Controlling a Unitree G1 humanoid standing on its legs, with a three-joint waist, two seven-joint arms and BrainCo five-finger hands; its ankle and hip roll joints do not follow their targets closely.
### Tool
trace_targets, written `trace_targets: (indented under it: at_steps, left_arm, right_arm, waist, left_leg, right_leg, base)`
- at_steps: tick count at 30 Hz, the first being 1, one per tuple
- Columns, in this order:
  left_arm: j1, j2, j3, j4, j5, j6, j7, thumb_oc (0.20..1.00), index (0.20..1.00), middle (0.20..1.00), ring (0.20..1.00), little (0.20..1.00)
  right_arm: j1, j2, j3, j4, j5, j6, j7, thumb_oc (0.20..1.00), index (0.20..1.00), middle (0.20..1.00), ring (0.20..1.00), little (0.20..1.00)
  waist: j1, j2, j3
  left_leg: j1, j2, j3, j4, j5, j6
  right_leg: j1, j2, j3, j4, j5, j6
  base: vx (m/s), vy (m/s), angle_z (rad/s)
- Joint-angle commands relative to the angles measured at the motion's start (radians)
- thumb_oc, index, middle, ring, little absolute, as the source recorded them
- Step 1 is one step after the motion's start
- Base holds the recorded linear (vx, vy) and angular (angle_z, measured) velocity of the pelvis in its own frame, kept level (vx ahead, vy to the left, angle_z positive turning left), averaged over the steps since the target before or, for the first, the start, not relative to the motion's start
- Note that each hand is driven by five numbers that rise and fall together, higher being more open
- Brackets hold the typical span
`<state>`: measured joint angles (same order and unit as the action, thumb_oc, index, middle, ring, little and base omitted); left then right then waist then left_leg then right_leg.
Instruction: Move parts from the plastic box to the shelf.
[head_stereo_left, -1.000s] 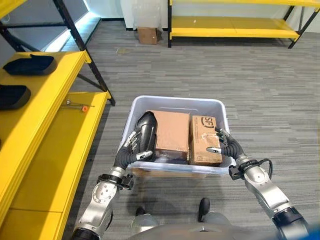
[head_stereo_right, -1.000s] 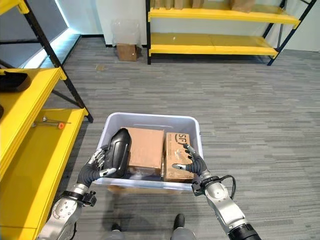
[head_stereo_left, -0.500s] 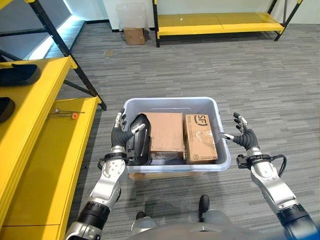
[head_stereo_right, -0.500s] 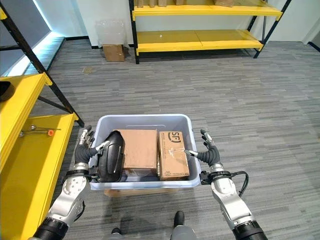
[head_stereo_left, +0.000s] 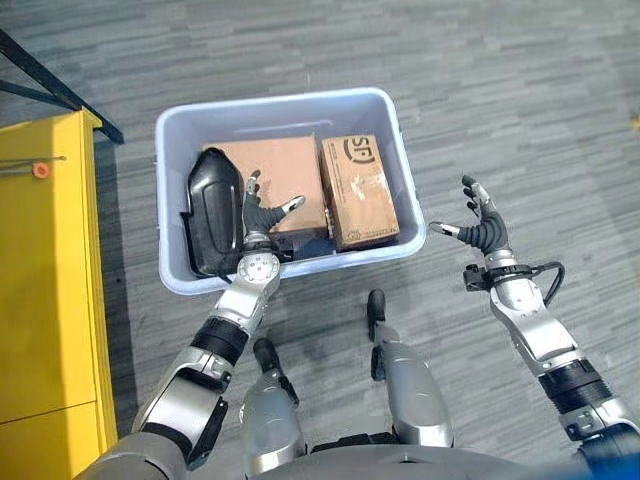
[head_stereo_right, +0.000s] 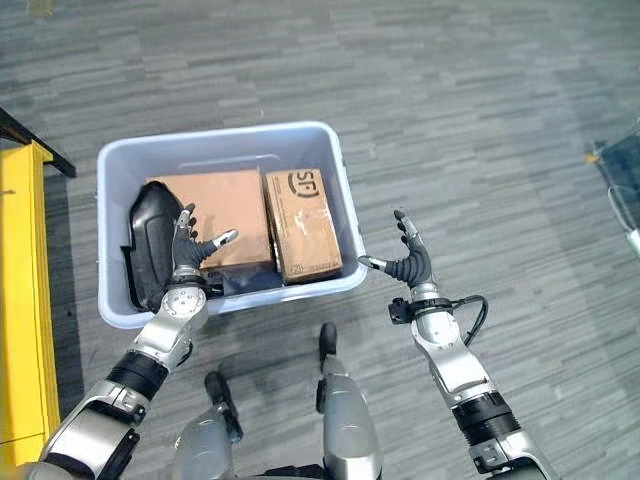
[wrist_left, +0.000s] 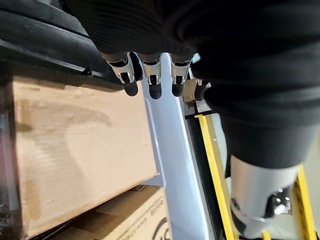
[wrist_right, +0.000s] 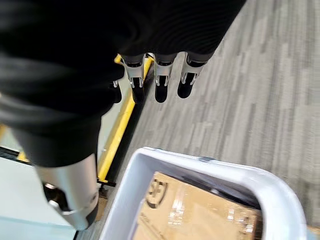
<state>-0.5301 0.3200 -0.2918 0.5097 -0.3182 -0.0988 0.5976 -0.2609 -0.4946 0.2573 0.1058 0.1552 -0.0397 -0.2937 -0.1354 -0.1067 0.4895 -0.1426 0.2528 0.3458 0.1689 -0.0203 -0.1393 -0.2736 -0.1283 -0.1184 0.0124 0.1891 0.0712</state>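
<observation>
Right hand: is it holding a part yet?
No, the right hand hangs open and empty over the floor, beside the box.

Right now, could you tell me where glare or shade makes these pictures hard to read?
Right wrist view: the tape on the printed box catches glare. Left eye view: the black part reads as one dark mass, and the gap beside it, low inside the plastic box, lies in shade. Left wrist view: the plain box has a hand's shadow across it.
</observation>
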Motion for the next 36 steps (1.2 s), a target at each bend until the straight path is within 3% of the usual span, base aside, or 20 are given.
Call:
trace_targets:
  at_steps: [1,8,9,10,12,14,16,19,24,28,30,36]
  left_arm:
    - [-0.018,-0.040,0.033,0.068,-0.037,-0.043,0.109,1.000,1.000,1.000,1.000,1.000]
    - [-0.046,-0.044,0.097,0.159,0.056,-0.050,0.362,1.000,1.000,1.000,1.000,1.000]
    - [-0.053,-0.026,0.100,0.159,0.285,-0.081,0.460,1.000,1.000,1.000,1.000,1.000]
    - [-0.056,-0.008,0.092,0.150,0.374,-0.098,0.502,1.000,1.000,1.000,1.000,1.000]
    - [-0.047,0.066,0.078,0.097,0.700,-0.127,0.702,1.000,1.000,1.000,1.000,1.000]
    - [-0.039,0.096,0.067,0.089,0.805,-0.123,0.752,1.000,1.000,1.000,1.000,1.000]
    - [-0.030,0.103,0.061,0.091,0.788,-0.122,0.750,1.000,1.000,1.000,1.000,1.000]
    - [-0.021,0.086,0.062,0.118,0.697,-0.109,0.668,1.000,1.000,1.000,1.000,1.000]
    - [-0.046,0.065,0.066,0.180,0.608,-0.054,0.625,1.000,1.000,1.000,1.000,1.000]
    - [-0.071,0.046,0.076,0.225,0.428,-0.049,0.526,1.000,1.000,1.000,1.000,1.000]
    - [-0.087,0.034,0.075,0.242,0.427,-0.039,0.490,1.000,1.000,1.000,1.000,1.000]
    - [-0.108,0.014,0.083,0.279,0.336,-0.002,0.530,1.000,1.000,1.000,1.000,1.000]
  right_arm:
    - [-0.030,-0.064,-0.009,-0.066,-0.003,-0.036,-0.035,1.000,1.000,1.000,1.000,1.000]
    - [-0.027,-0.062,-0.023,-0.086,0.012,-0.032,-0.066,1.000,1.000,1.000,1.000,1.000]
    - [-0.009,-0.057,-0.018,-0.081,0.021,-0.047,-0.083,1.000,1.000,1.000,1.000,1.000]
    - [0.004,-0.057,-0.016,-0.077,0.022,-0.061,-0.090,1.000,1.000,1.000,1.000,1.000]
    - [0.042,-0.055,-0.013,-0.056,0.019,-0.107,-0.107,1.000,1.000,1.000,1.000,1.000]
    - [0.048,-0.048,-0.005,-0.039,0.013,-0.126,-0.115,1.000,1.000,1.000,1.000,1.000]
    - [0.045,-0.044,0.005,-0.022,0.008,-0.131,-0.124,1.000,1.000,1.000,1.000,1.000]
    - [0.026,-0.028,0.022,0.004,0.018,-0.124,-0.132,1.000,1.000,1.000,1.000,1.000]
    - [-0.004,-0.015,0.034,0.026,0.002,-0.106,-0.128,1.000,1.000,1.000,1.000,1.000]
    - [-0.021,-0.015,0.039,0.024,-0.012,-0.101,-0.131,1.000,1.000,1.000,1.000,1.000]
    - [-0.030,-0.012,0.043,0.019,-0.012,-0.095,-0.136,1.000,1.000,1.000,1.000,1.000]
    - [-0.038,-0.018,0.039,-0.003,-0.013,-0.082,-0.136,1.000,1.000,1.000,1.000,1.000]
  waist:
    - [-0.001,-0.005,-0.018]
    - [-0.001,-0.044,0.030]
    - [0.002,-0.056,0.030]
    - [0.004,-0.060,0.030]
    - [0.012,-0.057,0.030]
    - [0.018,-0.057,0.030]
    - [0.023,-0.054,0.030]
    - [0.030,-0.052,0.030]
    - [0.028,-0.057,0.030]
    - [0.019,-0.069,0.031]
    - [0.014,-0.078,0.031]
    - [0.004,-0.096,0.031]
  left_leg:
    - [-0.082,0.014,-0.030,0.071,0.021,0.016]
    - [-0.128,0.023,-0.040,0.102,0.012,0.007]
    - [-0.141,0.025,-0.043,0.103,0.014,0.005]
    - [-0.143,0.025,-0.043,0.103,0.013,0.006]
    - [-0.148,0.014,-0.051,0.098,0.011,0.005]
    - [-0.152,0.010,-0.054,0.094,0.016,0.006]
    - [-0.155,0.006,-0.058,0.092,0.016,0.006]
    - [-0.170,0.002,-0.066,0.096,0.017,0.006]
    - [-0.188,0.003,-0.071,0.106,0.016,0.004]
    - [-0.208,0.009,-0.069,0.119,0.014,0.003]
    - [-0.220,0.015,-0.064,0.126,0.014,0.002]
    - [-0.253,0.027,-0.064,0.161,0.003,-0.002]
  right_leg:
    - [0.034,-0.037,-0.055,0.152,-0.170,0.064]
    - [-0.003,-0.027,-0.062,0.167,-0.170,0.067]
    - [-0.012,-0.025,-0.064,0.166,-0.168,0.066]
    - [-0.014,-0.026,-0.066,0.167,-0.168,0.066]
    - [-0.019,-0.031,-0.067,0.173,-0.171,0.064]
    - [-0.021,-0.035,-0.071,0.170,-0.165,0.062]
    - [-0.022,-0.037,-0.072,0.171,-0.166,0.063]
    - [-0.036,-0.038,-0.075,0.179,-0.169,0.065]
    - [-0.051,-0.033,-0.075,0.188,-0.172,0.064]
    - [-0.069,-0.029,-0.074,0.192,-0.172,0.065]
    - [-0.079,-0.027,-0.076,0.197,-0.172,0.065]
    - [-0.103,-0.021,-0.077,0.211,-0.175,0.064]
  base:
    - [-0.09,-0.002,-0.07]
    - [-0.07,-0.063,0.01]
    - [-0.03,-0.088,0.11]
    - [-0.04,-0.090,0.24]
    - [-0.02,-0.002,0.17]
    - [-0.01,0.007,-0.02]
    - [0.00,0.000,0.00]
    - [0.00,0.000,0.00]
    - [-0.01,-0.003,0.04]
    - [0.00,-0.009,-0.02]
    - [0.00,-0.051,-0.01]
    - [0.01,-0.018,0.01]
